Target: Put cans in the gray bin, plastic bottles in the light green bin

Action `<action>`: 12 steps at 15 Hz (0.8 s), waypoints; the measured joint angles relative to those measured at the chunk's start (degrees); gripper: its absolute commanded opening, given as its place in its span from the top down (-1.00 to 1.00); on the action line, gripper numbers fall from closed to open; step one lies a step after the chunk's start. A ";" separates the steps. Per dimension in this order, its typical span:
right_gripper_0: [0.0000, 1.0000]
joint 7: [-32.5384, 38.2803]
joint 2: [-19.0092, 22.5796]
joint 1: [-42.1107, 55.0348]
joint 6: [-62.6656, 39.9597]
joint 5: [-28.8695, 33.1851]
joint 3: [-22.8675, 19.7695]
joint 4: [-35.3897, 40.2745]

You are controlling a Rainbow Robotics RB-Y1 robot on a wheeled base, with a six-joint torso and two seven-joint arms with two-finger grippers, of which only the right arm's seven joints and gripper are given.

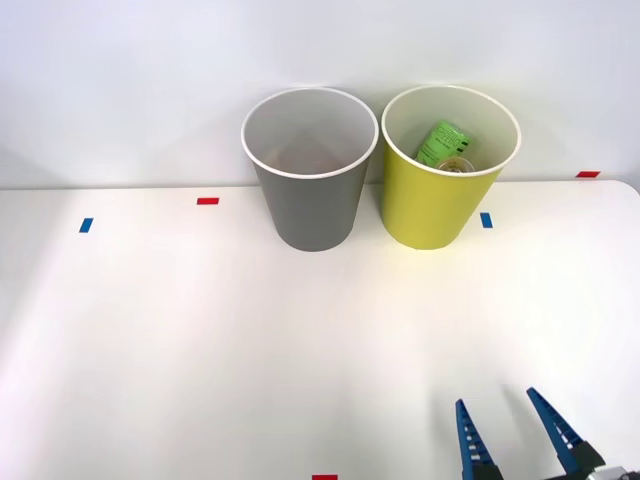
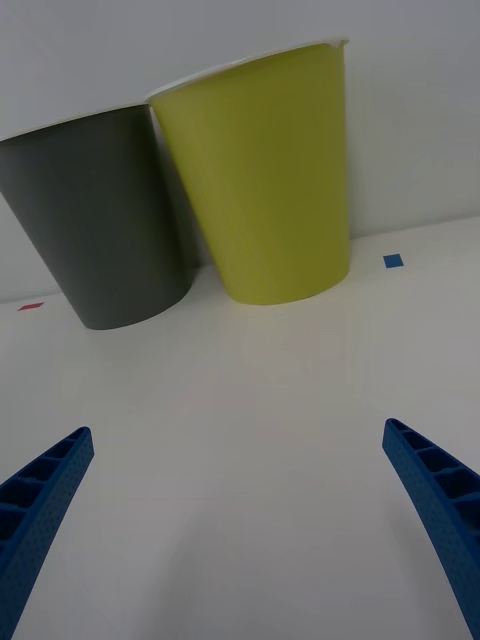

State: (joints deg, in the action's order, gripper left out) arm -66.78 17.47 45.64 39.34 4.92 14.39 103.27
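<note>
Two round tapered bins are standing side by side at the table's [image 1: 150, 330] far edge: you're seeing the gray bin [image 1: 308, 200] left, the light green bin [image 1: 438, 205] right holding one green plastic bottle [image 1: 440, 142]. Your right gripper [image 1: 515, 432] is hovering open and empty, near right.

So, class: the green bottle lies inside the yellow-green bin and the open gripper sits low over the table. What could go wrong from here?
1. The gray bin and the yellow-green bin stand almost rim to rim, so a later drop could land in the wrong one.
2. The right gripper might knock a bin over if it reaches forward at this height.
3. The green bottle lies well below the rim; a jolt may shift it.
</note>
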 measured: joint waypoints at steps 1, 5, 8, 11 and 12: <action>-1.00 -0.11 0.00 0.89 0.72 0.39 0.42 0.00; -1.00 -1.38 0.00 3.04 3.79 1.90 2.13 0.00; -1.00 -2.82 -0.35 3.38 4.41 2.07 2.64 0.00; -1.00 -4.81 -1.57 3.68 4.44 2.50 2.68 -0.01; -1.00 -5.60 -2.07 3.95 4.44 2.87 2.67 -0.03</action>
State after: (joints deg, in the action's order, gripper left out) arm -72.38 15.41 49.58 43.78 7.79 17.06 103.23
